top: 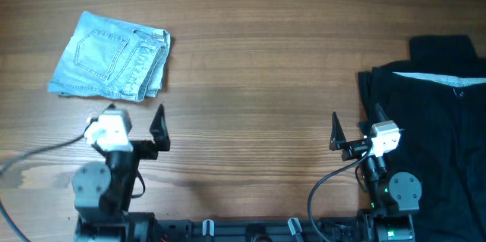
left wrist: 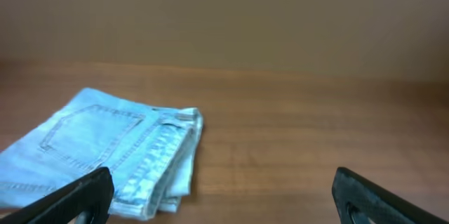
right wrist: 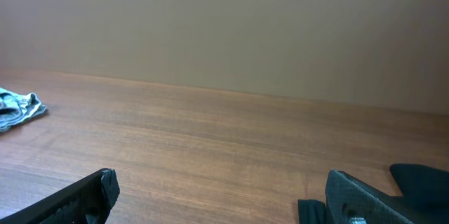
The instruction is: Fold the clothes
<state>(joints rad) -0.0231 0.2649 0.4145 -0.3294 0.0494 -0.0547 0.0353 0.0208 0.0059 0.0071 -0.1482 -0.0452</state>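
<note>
The light blue denim shorts (top: 112, 63) lie folded into a compact stack at the far left of the table, a stitched back pocket on top. They also show in the left wrist view (left wrist: 105, 150), and their edge shows in the right wrist view (right wrist: 17, 108). My left gripper (top: 135, 121) is open and empty, just in front of the shorts and apart from them. My right gripper (top: 354, 130) is open and empty near the front edge on the right.
A pile of black garments (top: 433, 113) covers the right end of the wooden table (top: 258, 75), close beside my right gripper; a corner of it shows in the right wrist view (right wrist: 421, 182). A grey cable runs off to the left of the left arm.
</note>
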